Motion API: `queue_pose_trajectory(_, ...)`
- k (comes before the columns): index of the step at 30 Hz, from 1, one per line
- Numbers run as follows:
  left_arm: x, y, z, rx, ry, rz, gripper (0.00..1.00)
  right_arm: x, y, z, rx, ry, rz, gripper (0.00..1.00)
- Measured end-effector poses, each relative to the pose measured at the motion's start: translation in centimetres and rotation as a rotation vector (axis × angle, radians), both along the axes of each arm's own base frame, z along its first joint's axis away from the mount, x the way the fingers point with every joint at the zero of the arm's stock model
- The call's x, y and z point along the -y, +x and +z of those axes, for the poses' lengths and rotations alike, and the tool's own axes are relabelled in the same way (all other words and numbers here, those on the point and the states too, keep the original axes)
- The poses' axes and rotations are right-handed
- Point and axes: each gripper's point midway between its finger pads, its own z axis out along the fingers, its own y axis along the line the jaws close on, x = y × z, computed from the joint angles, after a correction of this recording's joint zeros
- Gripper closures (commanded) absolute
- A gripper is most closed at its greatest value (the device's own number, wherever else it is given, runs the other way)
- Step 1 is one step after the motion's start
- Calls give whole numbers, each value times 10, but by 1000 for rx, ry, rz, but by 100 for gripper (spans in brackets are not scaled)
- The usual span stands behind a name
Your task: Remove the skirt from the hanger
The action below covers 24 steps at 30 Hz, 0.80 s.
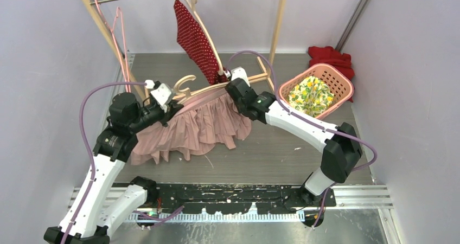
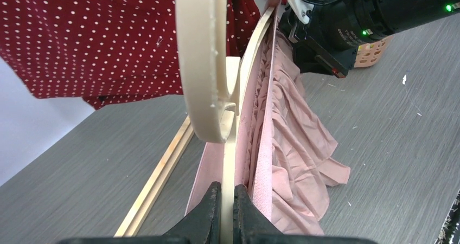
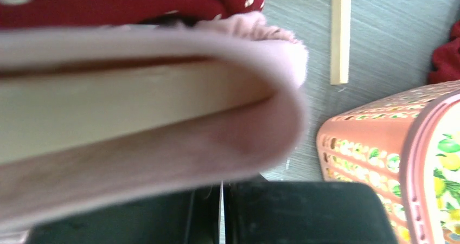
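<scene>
A pink pleated skirt (image 1: 200, 127) hangs on a cream wooden hanger (image 1: 203, 94) held low over the grey floor, its hem resting on the floor. My left gripper (image 1: 172, 104) is shut on the hanger's bar near the hook; the left wrist view shows the fingers (image 2: 209, 209) pinching the bar (image 2: 230, 157), with the skirt (image 2: 293, 146) to the right. My right gripper (image 1: 232, 85) is at the hanger's right end. In the right wrist view the jaws (image 3: 221, 187) are closed to a thin slit beneath the waistband (image 3: 163, 152) that wraps the hanger end (image 3: 108, 108).
A wooden rack (image 1: 279, 16) stands behind, holding a red dotted garment (image 1: 195, 38) and a pink wire hanger (image 1: 116, 32). A pink basket (image 1: 325, 66) with lemon-print cloth sits at the right, a red cloth (image 1: 332, 55) behind it. The rack's foot rail (image 2: 157, 173) runs beside the hanger.
</scene>
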Motion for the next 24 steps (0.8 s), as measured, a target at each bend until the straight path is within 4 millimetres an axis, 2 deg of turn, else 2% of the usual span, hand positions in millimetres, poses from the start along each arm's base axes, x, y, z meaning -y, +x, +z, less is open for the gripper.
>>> queue_pose_trajectory(4, 0, -1, 0, 14, -5, 1, 100, 10, 2, 3, 16, -27, -9, 98)
queue_pose_trajectory(5, 0, -1, 0, 14, -5, 0, 100, 13, 1, 4, 19, -31, -14, 93)
queue_pose_trajectory(6, 0, -1, 0, 14, -5, -1, 100, 16, 1, 6, 27, -40, -25, 78)
queue_pose_trajectory(7, 0, -1, 0, 15, -5, -2, 100, 21, 1, 8, 36, -52, -38, 50)
queue_pose_trajectory(8, 0, -1, 1, 15, -5, -3, 100, 26, 2, 11, 51, -70, -49, 29)
queue_pose_trajectory(9, 0, -2, 1, 16, -5, -2, 100, 30, 2, 14, 62, -84, -61, 18)
queue_pose_trajectory(11, 0, -2, 4, 30, -9, -1, 100, 40, 2, 21, 85, -127, -69, 9)
queue_pose_trajectory(15, -1, -4, 11, 58, -17, -1, 100, 51, -2, 40, 119, -156, -48, 8)
queue_pose_trajectory(18, -1, -6, 12, 63, -19, -1, 100, 50, -6, 57, 137, -130, -9, 9)
queue_pose_trajectory(24, -1, -8, 12, 62, -20, -7, 100, 21, 0, 116, 204, -27, 118, 13)
